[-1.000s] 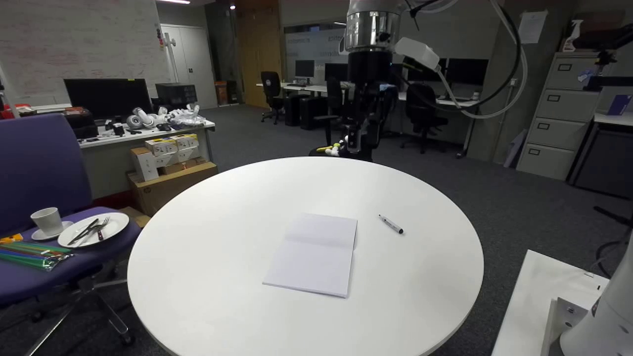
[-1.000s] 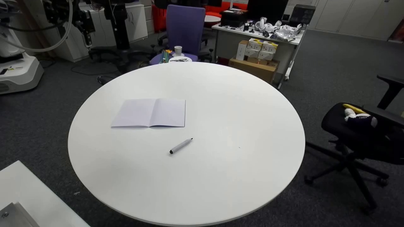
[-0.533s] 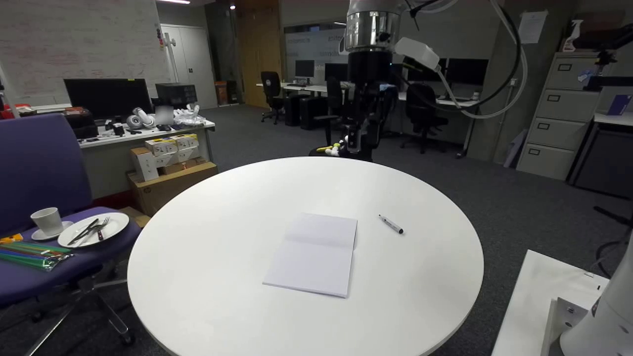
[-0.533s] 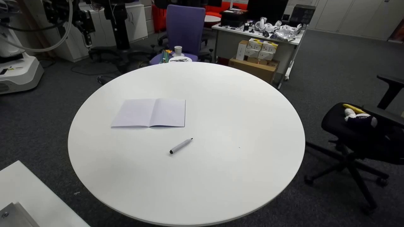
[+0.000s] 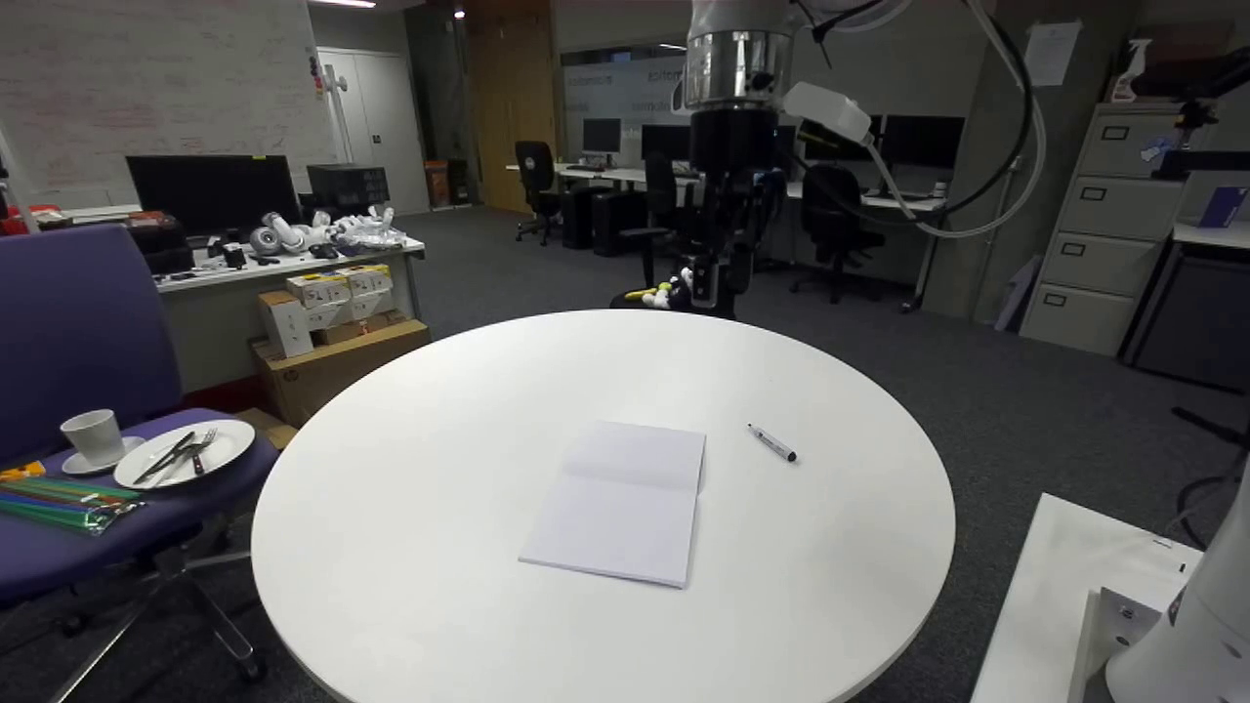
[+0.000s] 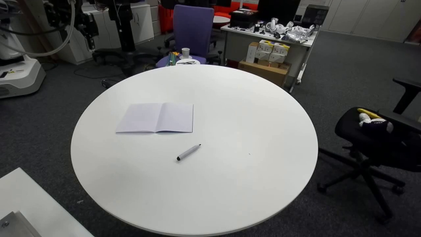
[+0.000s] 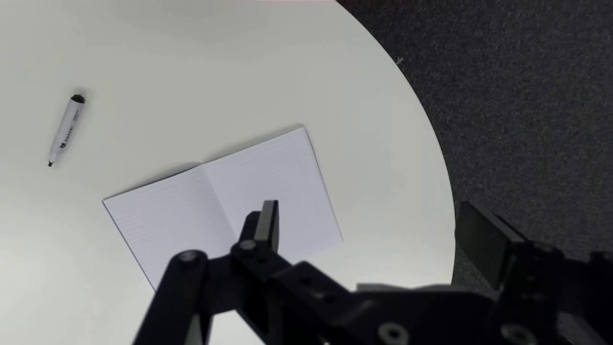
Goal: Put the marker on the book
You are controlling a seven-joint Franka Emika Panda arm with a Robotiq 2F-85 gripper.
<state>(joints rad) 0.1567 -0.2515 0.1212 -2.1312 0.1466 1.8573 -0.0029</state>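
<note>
Round table point(image 5: 420, 459): marker point(image 7: 65, 129) lies beside the book point(image 7: 282, 187), not touching.
Gripper point(image 7: 368, 220): spread wide, holding nothing, well apart from the marker.
Marker grip: best taken crosswise at mid-barrel, from straight above.

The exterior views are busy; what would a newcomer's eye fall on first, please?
Probably the round white table, central in both exterior views. On it lie an open white book and, apart from it, a marker. Beyond the table, in an exterior view, stands a purple chair.
</note>
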